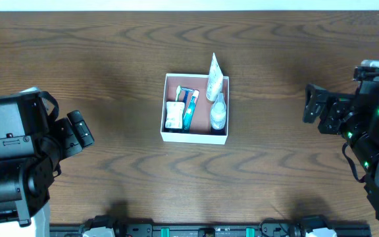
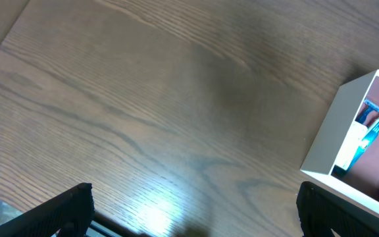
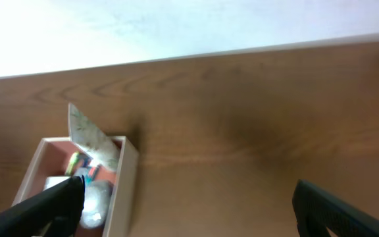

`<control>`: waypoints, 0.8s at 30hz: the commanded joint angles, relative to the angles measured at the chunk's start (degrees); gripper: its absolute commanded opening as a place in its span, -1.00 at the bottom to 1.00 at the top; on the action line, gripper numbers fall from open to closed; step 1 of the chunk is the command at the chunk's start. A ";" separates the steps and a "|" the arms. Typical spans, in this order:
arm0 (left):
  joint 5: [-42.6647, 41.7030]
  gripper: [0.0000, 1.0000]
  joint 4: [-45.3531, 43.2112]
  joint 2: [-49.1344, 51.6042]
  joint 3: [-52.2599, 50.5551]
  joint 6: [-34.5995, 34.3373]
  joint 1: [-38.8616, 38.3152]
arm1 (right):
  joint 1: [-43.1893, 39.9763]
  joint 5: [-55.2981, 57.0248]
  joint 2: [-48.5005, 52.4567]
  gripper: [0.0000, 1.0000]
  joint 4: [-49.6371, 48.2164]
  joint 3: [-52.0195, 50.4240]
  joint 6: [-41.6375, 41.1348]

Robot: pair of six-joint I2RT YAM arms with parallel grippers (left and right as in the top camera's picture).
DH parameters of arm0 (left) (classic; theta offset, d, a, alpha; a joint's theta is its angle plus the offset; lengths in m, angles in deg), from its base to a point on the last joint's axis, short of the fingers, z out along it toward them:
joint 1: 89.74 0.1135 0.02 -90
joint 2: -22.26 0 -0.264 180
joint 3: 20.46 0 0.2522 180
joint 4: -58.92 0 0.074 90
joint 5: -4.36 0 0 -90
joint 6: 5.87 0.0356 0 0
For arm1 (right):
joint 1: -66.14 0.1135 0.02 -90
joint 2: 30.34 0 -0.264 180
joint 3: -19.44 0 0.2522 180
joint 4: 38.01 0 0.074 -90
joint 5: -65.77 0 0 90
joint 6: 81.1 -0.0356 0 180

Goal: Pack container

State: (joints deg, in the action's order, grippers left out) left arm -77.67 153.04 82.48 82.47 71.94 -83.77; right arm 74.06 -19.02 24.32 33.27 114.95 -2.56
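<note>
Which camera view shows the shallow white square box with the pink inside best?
Overhead: the whole shallow white square box shows, walls and pink floor. The left wrist view catches only one corner; the right wrist view, blurred, crops its lower part.

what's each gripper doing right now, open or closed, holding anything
left gripper: open, holding nothing
right gripper: open, holding nothing

White container (image 1: 195, 136), upright, lidless (mid-table)
</note>
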 commanded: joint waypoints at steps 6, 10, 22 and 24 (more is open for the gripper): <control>0.87 0.96 0.00 0.00 0.63 0.04 0.33 | -6.45 -3.48 -13.73 0.98 -14.47 -23.17 17.92; 0.87 0.96 0.00 0.00 0.63 0.04 0.33 | -8.20 -4.22 -22.43 0.98 -24.46 -38.80 17.75; 0.87 0.96 0.00 0.00 0.63 0.04 0.33 | -8.39 -8.76 -45.13 0.99 -35.89 -69.33 17.29; 0.87 0.96 0.00 0.00 0.63 0.04 0.33 | -8.41 -9.35 -48.39 0.98 -35.95 -71.93 17.05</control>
State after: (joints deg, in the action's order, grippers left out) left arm -77.65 153.02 82.48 82.49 71.94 -83.74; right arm 66.26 -26.10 -20.38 -2.25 45.75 14.14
